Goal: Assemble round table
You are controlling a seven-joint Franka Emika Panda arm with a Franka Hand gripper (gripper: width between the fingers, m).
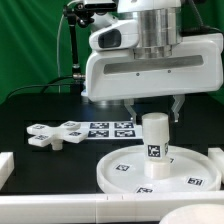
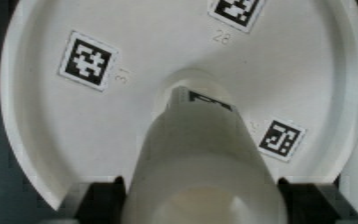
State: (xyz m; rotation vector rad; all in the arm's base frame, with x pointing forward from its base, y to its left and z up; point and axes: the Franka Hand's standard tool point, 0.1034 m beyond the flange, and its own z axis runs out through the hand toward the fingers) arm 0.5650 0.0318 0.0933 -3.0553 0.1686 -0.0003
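Observation:
The large rimmed round disc (image 1: 120, 172) lies flat at the front of the table, tags facing up. The short thick cylinder leg (image 1: 155, 145) stands upright at its middle. My gripper (image 1: 154, 112) hangs straight over the leg's top. In the wrist view the leg (image 2: 202, 150) fills the gap between my dark fingers (image 2: 101, 200), which press on both its sides, so my gripper (image 2: 197, 205) is shut on it. The disc (image 2: 140, 40) spreads out beneath. The cross-shaped four-armed piece (image 1: 55, 133) lies loose on the black table at the exterior view's left.
The marker board (image 1: 110, 128) lies flat behind the disc, next to the cross-shaped piece. A white rail (image 1: 60, 210) runs along the table's front edge, with white blocks at the left (image 1: 5, 165) and right (image 1: 215, 155). A green backdrop stands behind.

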